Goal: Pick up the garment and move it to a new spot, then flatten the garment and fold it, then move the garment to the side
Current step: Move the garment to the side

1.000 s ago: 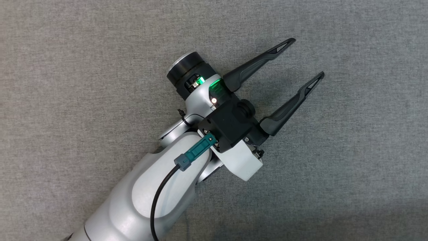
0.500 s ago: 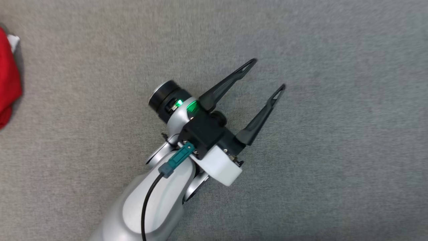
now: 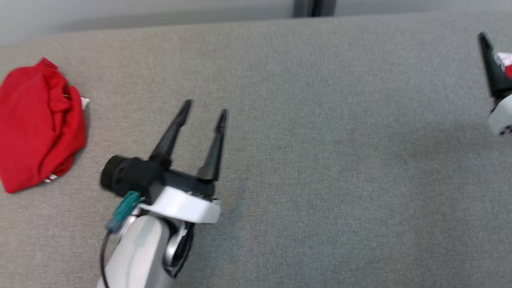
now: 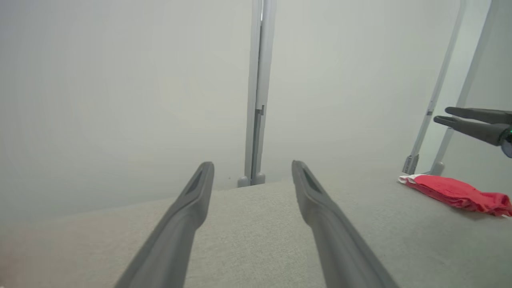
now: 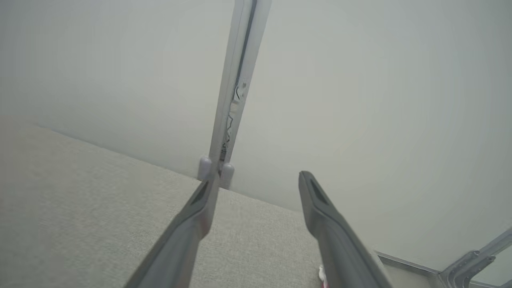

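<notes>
A crumpled red garment (image 3: 40, 124) with a bit of white lies on the grey cloth table (image 3: 320, 160) at the far left. My left gripper (image 3: 204, 110) hovers to its right, open and empty, its fingers (image 4: 192, 208) spread over bare table. At the right edge one finger of my right gripper (image 3: 492, 68) shows over a scrap of red and white cloth (image 3: 505, 62). In the left wrist view that right gripper (image 4: 442, 114) hangs above a flat red garment (image 4: 456, 192), apart from it. The right gripper (image 5: 256, 182) stands open with nothing between its fingers.
The table's far edge (image 3: 160, 26) runs along a pale wall. A grey upright post (image 3: 314, 8) stands behind the edge at the middle. Slanted metal legs (image 4: 432, 108) rise behind the flat red garment. A wide stretch of bare cloth lies between the two grippers.
The head camera has swung, bringing the far edge, the crumpled red garment and the right gripper into view. The left gripper stays open, its fingers now pointing up the view.
</notes>
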Available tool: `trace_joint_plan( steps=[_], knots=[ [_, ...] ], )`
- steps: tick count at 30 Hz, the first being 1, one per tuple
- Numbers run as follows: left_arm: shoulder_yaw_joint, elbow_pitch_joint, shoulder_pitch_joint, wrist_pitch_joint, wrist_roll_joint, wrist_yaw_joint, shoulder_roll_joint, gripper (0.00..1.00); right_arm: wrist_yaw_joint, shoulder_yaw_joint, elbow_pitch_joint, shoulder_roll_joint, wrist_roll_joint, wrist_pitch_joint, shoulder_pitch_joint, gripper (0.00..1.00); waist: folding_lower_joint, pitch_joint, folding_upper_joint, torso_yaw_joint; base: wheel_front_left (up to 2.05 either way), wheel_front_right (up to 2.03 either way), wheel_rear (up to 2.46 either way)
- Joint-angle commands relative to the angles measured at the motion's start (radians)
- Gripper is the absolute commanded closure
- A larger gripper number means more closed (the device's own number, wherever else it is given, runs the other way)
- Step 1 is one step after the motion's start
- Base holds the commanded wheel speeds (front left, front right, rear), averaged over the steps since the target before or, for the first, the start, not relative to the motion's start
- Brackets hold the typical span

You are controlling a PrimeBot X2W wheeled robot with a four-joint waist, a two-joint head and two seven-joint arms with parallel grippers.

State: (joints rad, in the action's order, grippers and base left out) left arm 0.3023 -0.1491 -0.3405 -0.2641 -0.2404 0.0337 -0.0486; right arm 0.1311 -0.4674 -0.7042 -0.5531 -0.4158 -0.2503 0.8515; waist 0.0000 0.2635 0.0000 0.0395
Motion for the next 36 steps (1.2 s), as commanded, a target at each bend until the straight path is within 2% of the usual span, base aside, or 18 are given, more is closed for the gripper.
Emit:
trace_joint_plan(
  steps=[1,6,11,15,21,27,36],
  knots=[
    [-0.009,0.003,0.013,-0.001,0.008,-0.004,-0.004,0.00,-0.001,0.008,0.005,0.003,-0.003,-0.009,-0.020,0.00,0.0000,-0.042,0.0000,0.021,0.00,0.00,0.00],
    [-0.115,0.018,0.102,-0.001,0.020,-0.011,-0.004,0.00,-0.001,0.112,0.089,0.099,0.011,-0.016,-0.162,0.00,0.0000,-0.094,0.0000,0.040,0.00,0.00,0.00],
    [-0.187,0.026,0.188,-0.001,0.007,-0.026,-0.004,0.00,-0.001,0.231,0.225,0.210,0.067,-0.016,-0.323,0.00,0.0000,-0.142,0.0000,0.049,0.00,0.00,0.00],
    [-0.218,0.029,0.253,-0.001,-0.004,-0.036,-0.004,0.00,-0.001,0.281,0.320,0.296,0.128,-0.016,-0.446,0.00,0.0000,-0.175,0.0000,0.051,0.00,0.00,0.00],
    [-0.209,0.017,0.315,-0.001,-0.004,-0.038,-0.004,0.00,-0.001,0.341,0.391,0.395,0.169,-0.016,-0.580,0.00,0.0000,-0.205,0.0000,0.059,0.00,0.00,0.00],
    [-0.198,0.020,0.332,-0.001,-0.023,-0.056,-0.004,0.00,-0.001,0.365,0.422,0.438,0.186,-0.016,-0.645,0.00,0.0000,-0.211,0.0000,0.063,0.00,0.00,0.00],
    [-0.199,0.011,0.327,-0.001,-0.014,-0.053,-0.004,0.00,-0.001,0.368,0.416,0.444,0.196,-0.016,-0.658,0.00,0.0000,-0.221,0.0000,0.061,0.00,0.00,0.00]
  ],
)
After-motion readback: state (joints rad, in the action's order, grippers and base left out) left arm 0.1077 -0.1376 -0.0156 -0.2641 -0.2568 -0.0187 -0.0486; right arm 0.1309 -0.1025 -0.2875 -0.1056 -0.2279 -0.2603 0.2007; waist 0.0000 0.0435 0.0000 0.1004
